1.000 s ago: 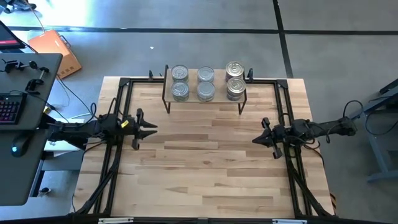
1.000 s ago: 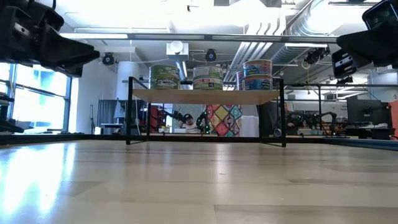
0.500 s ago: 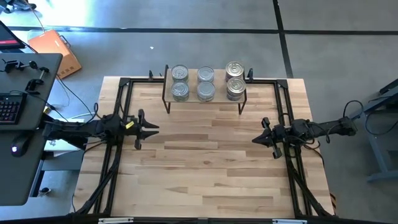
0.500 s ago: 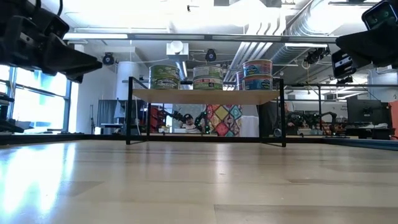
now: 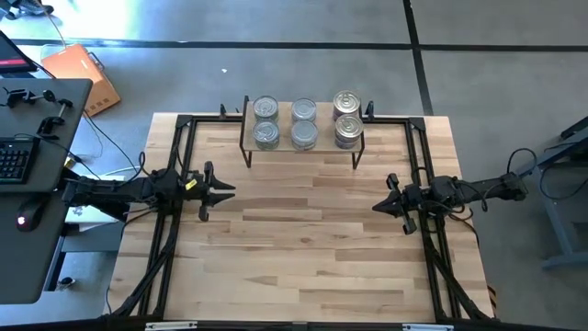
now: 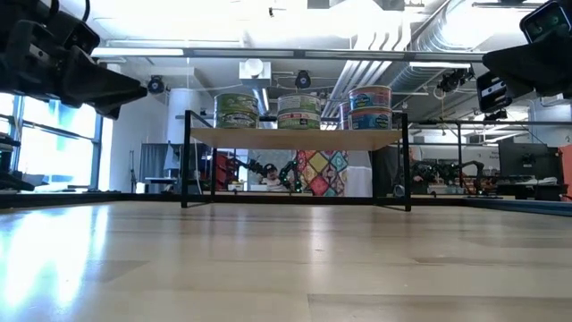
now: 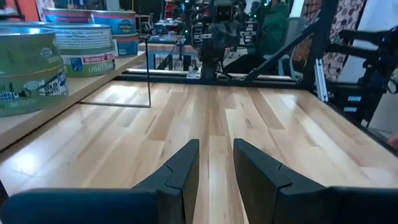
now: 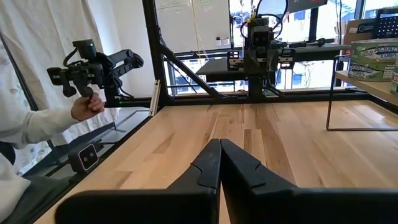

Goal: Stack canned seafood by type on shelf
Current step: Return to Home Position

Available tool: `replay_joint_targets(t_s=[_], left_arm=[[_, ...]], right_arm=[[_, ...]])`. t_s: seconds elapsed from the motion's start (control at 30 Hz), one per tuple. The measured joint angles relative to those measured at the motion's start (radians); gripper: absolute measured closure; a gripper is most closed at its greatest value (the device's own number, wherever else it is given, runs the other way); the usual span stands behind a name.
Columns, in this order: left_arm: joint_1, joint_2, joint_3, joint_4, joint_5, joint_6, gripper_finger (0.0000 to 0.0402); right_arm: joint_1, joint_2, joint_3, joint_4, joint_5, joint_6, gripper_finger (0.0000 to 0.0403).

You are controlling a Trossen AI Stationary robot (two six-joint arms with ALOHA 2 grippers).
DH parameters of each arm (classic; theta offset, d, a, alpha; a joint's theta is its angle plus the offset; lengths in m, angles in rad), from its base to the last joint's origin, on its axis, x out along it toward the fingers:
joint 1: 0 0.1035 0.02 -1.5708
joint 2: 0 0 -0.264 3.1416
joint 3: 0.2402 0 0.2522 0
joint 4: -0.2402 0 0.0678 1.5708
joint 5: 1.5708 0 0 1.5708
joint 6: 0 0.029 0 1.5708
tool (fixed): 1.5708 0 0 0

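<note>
Several tins of canned seafood [image 5: 304, 123] stand in three rows on the shelf [image 6: 295, 138], a light board on black legs at the table's far edge. The right row [image 6: 369, 106] rises higher than the other two. The tins and shelf also show in the left wrist view [image 7: 28, 68]. My left gripper [image 5: 227, 191] hovers level over the table's left side, open by a narrow gap [image 7: 216, 167], with nothing between its fingers. My right gripper [image 5: 376, 207] hovers level over the right side, shut [image 8: 220, 155] and empty. Both are well short of the shelf.
A black metal frame [image 5: 184, 147] runs along the table's left, far and right sides. Bare wood [image 5: 303, 239] lies between the arms and toward the near edge. In the right wrist view a person's hand [image 8: 87, 107] in a white sleeve holds a black controller beyond the table.
</note>
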Motion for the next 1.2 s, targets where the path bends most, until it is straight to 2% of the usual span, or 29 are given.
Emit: replay_joint_targets(t_s=[0.27,1.2], left_arm=[[0.0,0.0,0.0,-0.017,0.001,0.045,0.0312],[0.0,0.0,0.0,-0.018,-0.001,0.046,0.0312]], right_arm=[[0.0,0.0,0.0,0.0,0.0,0.0,0.0403],[0.0,0.0,0.0,0.0,0.0,0.0,0.0403]])
